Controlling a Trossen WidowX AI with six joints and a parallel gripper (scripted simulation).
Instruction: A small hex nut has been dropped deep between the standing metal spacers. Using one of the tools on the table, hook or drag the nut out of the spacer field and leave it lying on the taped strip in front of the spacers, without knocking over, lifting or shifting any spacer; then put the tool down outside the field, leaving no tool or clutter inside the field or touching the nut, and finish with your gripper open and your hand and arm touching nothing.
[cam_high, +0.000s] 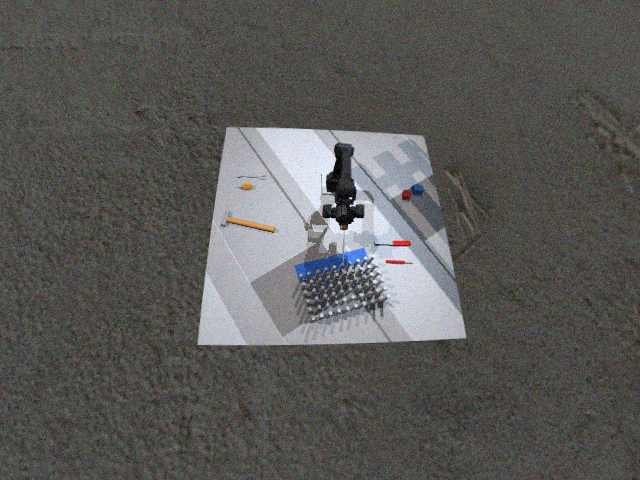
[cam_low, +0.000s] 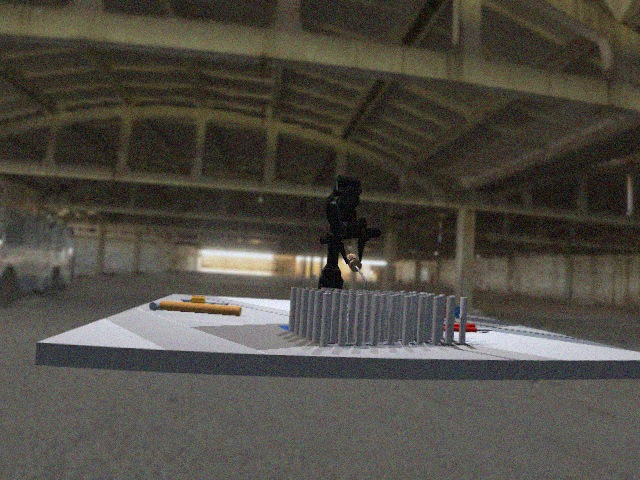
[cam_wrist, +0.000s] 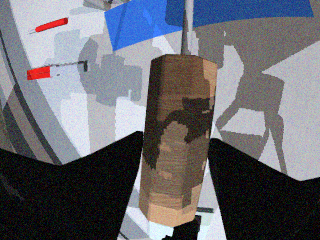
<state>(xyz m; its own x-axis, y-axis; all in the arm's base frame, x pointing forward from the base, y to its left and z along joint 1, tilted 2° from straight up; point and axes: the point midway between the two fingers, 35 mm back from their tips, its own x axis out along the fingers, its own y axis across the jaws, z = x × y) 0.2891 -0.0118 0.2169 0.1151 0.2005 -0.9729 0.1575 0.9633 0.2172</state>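
Note:
My gripper (cam_high: 343, 225) (cam_low: 353, 260) (cam_wrist: 176, 142) is shut on the wooden handle (cam_wrist: 180, 120) of a tool with a thin metal shaft (cam_high: 343, 245) (cam_wrist: 187, 30). The handle is held above the table, with the shaft pointing down toward the blue taped strip (cam_high: 312, 267) (cam_wrist: 130, 30). The shaft's far end is over or near the strip's edge by the front spacers; its exact height and whether it touches anything cannot be told. The metal spacers (cam_high: 341, 289) (cam_low: 372, 317) stand upright in dense rows behind the strip. The hex nut cannot be made out.
Two red-handled tools (cam_high: 401, 243) (cam_high: 395, 261) lie beside the field. A hammer (cam_high: 250, 224) (cam_low: 199, 307), a yellow-handled tool (cam_high: 247, 186) and a thin dark tool (cam_high: 251, 177) lie on the far side. A red block (cam_high: 406, 194) and a blue block (cam_high: 417, 189) stand near the table's edge.

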